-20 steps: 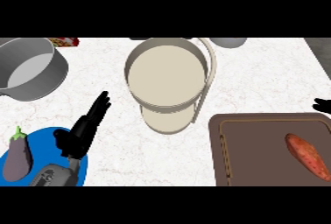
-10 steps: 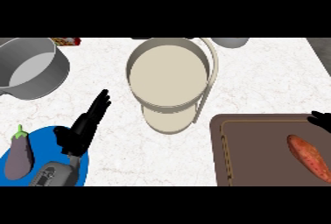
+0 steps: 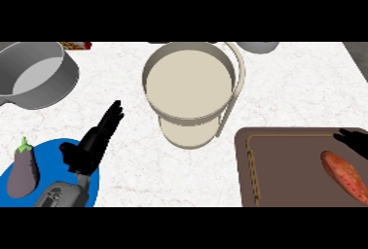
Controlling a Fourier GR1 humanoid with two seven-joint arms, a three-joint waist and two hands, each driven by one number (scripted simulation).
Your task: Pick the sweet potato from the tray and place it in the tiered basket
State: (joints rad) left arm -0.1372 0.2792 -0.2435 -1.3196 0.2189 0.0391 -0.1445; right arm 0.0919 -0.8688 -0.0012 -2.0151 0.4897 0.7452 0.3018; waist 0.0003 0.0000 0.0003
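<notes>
My right hand [image 3: 354, 141] enters at the right edge over the brown tray [image 3: 287, 170], just beyond the sweet potato [image 3: 346, 176] lying there; I cannot tell its fingers' state. My left hand [image 3: 93, 141] hovers above the worktop [image 3: 129, 160], fingers straight and released, left of the tiered basket [image 3: 191, 92].

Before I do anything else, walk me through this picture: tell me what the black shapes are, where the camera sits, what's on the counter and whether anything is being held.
The view comes from the robot's head, looking steeply down at a white marble counter. The black shapes are its hands. The left hand shows at lower left, fingers straight, hovering above a blue plate that carries an eggplant. Only the fingers of the right hand show at the right edge, just above the sweet potato, which lies on a brown tray. Whether they touch it I cannot tell. In the middle stands the beige tiered basket, with a grey pot at upper left. Nothing is held yet.
</notes>
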